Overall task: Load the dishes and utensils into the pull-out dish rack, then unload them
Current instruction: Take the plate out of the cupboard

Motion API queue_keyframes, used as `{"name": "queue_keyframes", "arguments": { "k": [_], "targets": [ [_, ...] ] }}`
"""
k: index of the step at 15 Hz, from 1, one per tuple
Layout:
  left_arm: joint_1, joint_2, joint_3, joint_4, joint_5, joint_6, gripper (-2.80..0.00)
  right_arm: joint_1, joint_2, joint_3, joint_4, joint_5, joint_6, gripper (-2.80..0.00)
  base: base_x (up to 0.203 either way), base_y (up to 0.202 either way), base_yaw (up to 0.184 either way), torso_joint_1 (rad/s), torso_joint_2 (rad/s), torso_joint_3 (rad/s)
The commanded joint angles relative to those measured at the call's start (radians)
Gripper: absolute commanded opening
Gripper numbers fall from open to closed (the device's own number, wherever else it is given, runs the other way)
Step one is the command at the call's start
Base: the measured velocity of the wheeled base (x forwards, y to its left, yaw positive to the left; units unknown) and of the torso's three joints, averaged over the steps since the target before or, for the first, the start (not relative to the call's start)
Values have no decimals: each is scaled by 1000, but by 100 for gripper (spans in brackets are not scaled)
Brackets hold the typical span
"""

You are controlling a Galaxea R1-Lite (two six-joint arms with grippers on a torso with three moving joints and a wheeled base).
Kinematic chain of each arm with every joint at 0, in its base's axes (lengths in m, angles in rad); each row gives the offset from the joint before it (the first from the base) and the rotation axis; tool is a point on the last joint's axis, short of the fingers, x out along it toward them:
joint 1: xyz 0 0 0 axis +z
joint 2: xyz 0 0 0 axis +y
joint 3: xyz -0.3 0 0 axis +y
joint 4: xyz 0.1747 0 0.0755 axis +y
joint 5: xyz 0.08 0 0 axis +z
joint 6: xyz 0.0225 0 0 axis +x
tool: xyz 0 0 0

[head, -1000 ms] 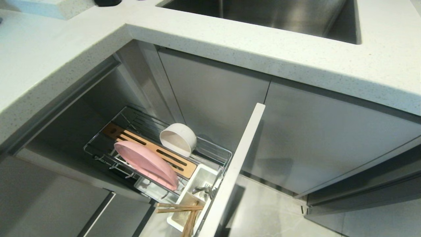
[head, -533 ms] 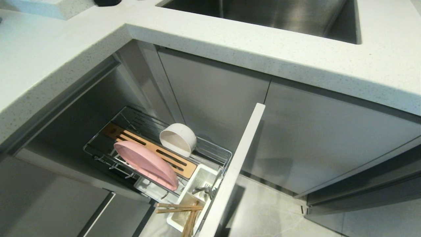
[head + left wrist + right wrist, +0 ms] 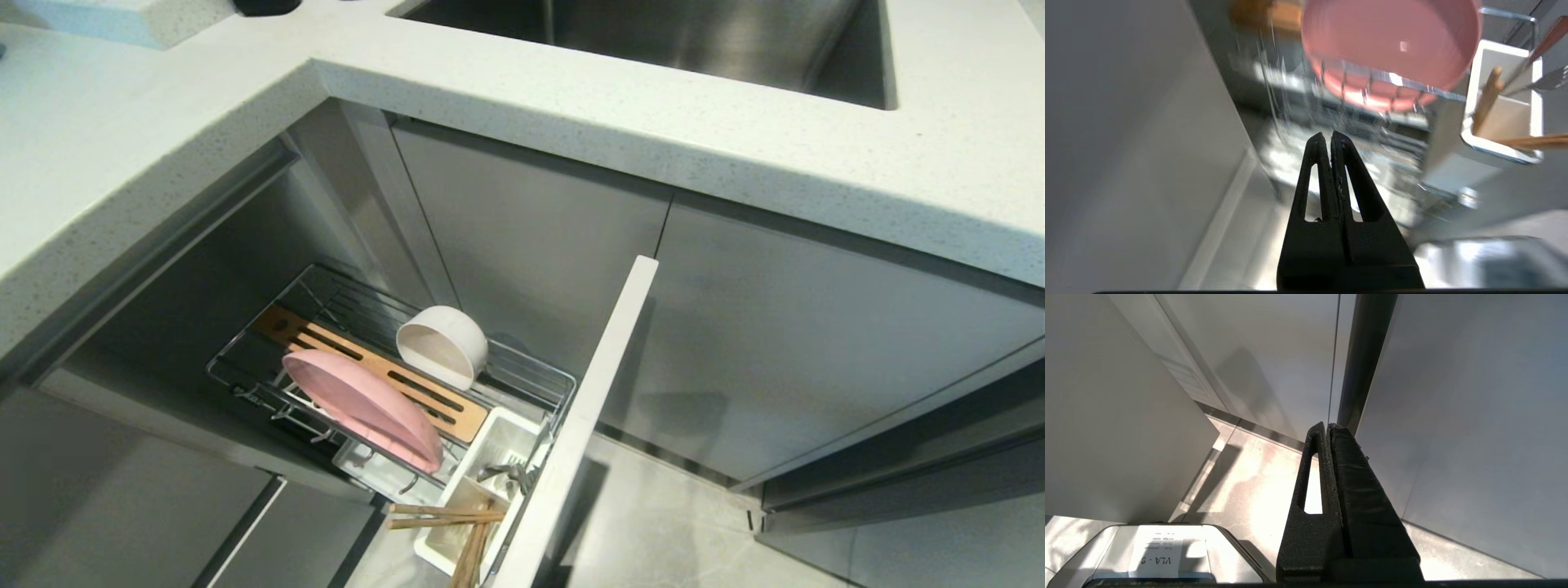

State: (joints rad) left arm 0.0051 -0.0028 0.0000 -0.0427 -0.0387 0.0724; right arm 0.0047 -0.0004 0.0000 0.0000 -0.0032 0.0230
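A pulled-out chrome wire dish rack (image 3: 522, 363) under the white countertop (image 3: 718, 131) carries a pink plate (image 3: 363, 408) standing on edge beside the slotted wooden strip (image 3: 408, 385), a white bowl (image 3: 442, 345) tipped on its side, and a white caddy (image 3: 498, 441) holding wooden chopsticks (image 3: 445, 515) and what appears to be a metal spoon (image 3: 502, 472).

— Where do the arms sit?
— Neither shows from the head camera; each appears only in its own wrist view.
— And the left gripper (image 3: 1329, 136)?
— Black fingers pressed together, nothing between them.
— The right gripper (image 3: 1327, 428)?
— Likewise closed and empty.
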Motion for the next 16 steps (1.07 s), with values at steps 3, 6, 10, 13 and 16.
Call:
{"name": "queue_keyframes", "arguments": {
  "k": [3, 6, 10, 13, 16],
  "targets": [
    [-5, 3, 2, 50, 37, -114, -280, 0, 0, 2, 0, 0, 0, -280, 0, 0, 0, 0, 0, 0],
    [-5, 3, 2, 44, 40, -138, -280, 0, 0, 1, 0, 0, 0, -280, 0, 0, 0, 0, 0, 0],
    [-5, 3, 2, 44, 40, -140, -280, 1, 0, 2, -1, 0, 0, -280, 0, 0, 0, 0, 0, 0],
    [-5, 3, 2, 44, 40, -140, -280, 0, 0, 2, 0, 0, 0, -280, 0, 0, 0, 0, 0, 0],
    [-5, 3, 2, 44, 40, -140, -280, 1, 0, 2, 0, 0, 0, -280, 0, 0, 0, 0, 0, 0]
  ]
}}
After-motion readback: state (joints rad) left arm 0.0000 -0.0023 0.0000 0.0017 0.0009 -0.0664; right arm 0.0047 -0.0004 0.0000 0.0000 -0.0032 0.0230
